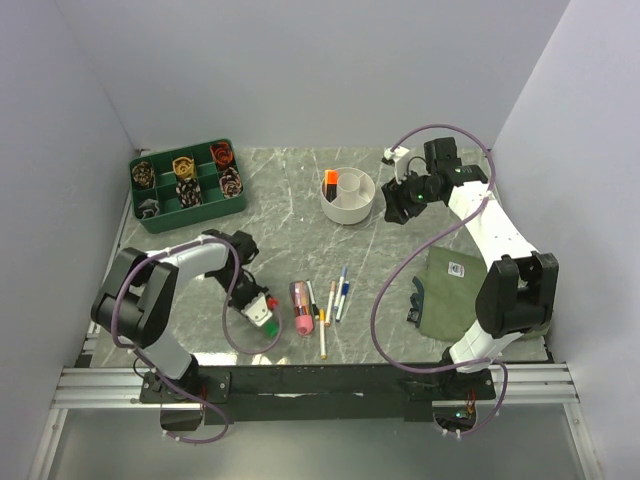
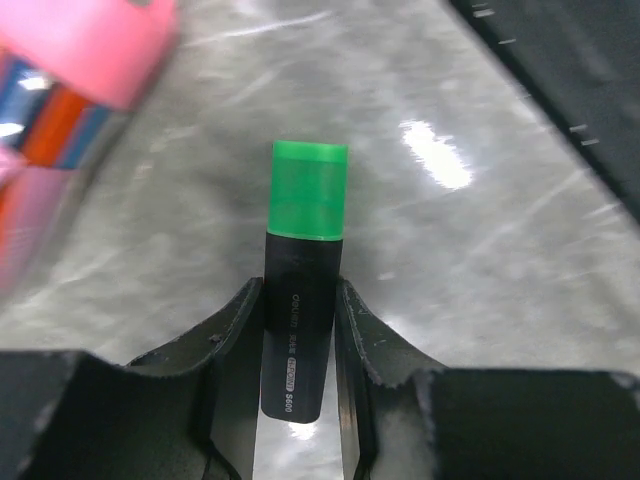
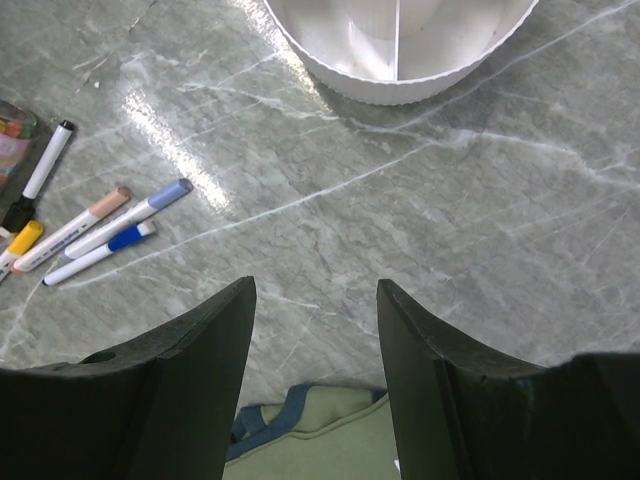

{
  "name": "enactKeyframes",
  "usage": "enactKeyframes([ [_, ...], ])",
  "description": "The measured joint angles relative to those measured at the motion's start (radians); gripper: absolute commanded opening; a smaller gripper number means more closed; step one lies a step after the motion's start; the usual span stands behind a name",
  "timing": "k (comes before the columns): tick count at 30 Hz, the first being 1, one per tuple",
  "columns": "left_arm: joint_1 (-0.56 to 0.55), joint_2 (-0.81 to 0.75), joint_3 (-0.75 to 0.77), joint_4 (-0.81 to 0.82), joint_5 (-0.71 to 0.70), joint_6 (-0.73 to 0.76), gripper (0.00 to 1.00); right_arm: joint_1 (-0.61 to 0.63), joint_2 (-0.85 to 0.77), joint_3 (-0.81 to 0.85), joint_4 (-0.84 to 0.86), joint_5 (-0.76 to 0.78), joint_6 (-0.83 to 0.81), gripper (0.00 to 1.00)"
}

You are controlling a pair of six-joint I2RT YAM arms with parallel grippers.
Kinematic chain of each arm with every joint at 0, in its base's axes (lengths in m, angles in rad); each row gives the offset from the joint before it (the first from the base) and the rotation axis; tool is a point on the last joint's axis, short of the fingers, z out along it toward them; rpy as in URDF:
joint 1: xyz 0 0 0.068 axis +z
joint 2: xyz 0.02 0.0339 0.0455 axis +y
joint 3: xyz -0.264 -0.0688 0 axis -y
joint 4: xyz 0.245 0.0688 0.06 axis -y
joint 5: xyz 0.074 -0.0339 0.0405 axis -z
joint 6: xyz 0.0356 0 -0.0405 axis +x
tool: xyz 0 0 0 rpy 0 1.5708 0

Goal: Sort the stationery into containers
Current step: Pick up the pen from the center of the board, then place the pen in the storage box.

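Our left fingers (image 1: 258, 308) are clamped on the green-capped marker (image 2: 308, 200). The wrist view shows a finger pressed to each side of its black barrel with the cap poking out past the tips, so the marker's long axis runs in line with the fingers. It sits low over the near-left part of the worktop (image 1: 300, 230), just beside the clear, pink-ended pencil case and the thin pens (image 1: 338, 295) lying loose there. We cannot tell whether it touches the surface or hangs just off it.

What the coming move turns on is where the bowl (image 1: 345, 214) lies — toward the far side and to the right of the left fingers, well apart from them. An orange-capped marker (image 1: 330, 181) stands in a compartment on the bowl's left side, as the overhead view shows it. We judge the green-capped one belongs with it, being the same thick kind. The carry would call for a lift, a swing outward and rightward, and a tilt so the barrel goes in end-first rather than across the inner walls.

Our right fingers (image 1: 397, 207) are spread apart and hold nothing — they hover just beside the bowl's right rim, nearer to it than the left ones, with the pouch (image 1: 450, 290) below the wrist. We judge the left arm, coming in from the other side, should clear them.
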Motion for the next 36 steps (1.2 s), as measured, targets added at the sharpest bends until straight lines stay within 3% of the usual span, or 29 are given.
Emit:
enactKeyframes([
  [8,0.064,0.009,0.283,0.043,0.099,0.003,0.01,0.000,0.000,0.027,-0.029,0.008,-0.002,0.60],
  [12,0.060,0.041,0.462,0.240,0.175,-0.137,0.01,0.001,0.002,0.048,-0.026,0.010,-0.003,0.60],
  [16,0.038,0.195,0.686,0.565,0.211,-0.509,0.01,0.001,0.028,0.063,-0.024,0.010,-0.002,0.60],
  [22,0.029,0.530,1.051,1.069,0.170,-1.247,0.01,0.001,0.089,0.090,-0.025,0.010,0.005,0.60],
  [25,0.033,0.633,1.148,1.229,0.133,-1.585,0.01,0.001,0.097,0.110,-0.024,0.011,0.004,0.60],
  [31,0.054,0.711,1.168,1.462,0.108,-2.211,0.02,0.001,0.097,0.116,-0.021,0.017,0.009,0.59],
  [36,0.060,0.690,1.000,1.623,0.106,-2.476,0.02,0.000,0.097,0.123,-0.003,0.008,0.063,0.59],
])
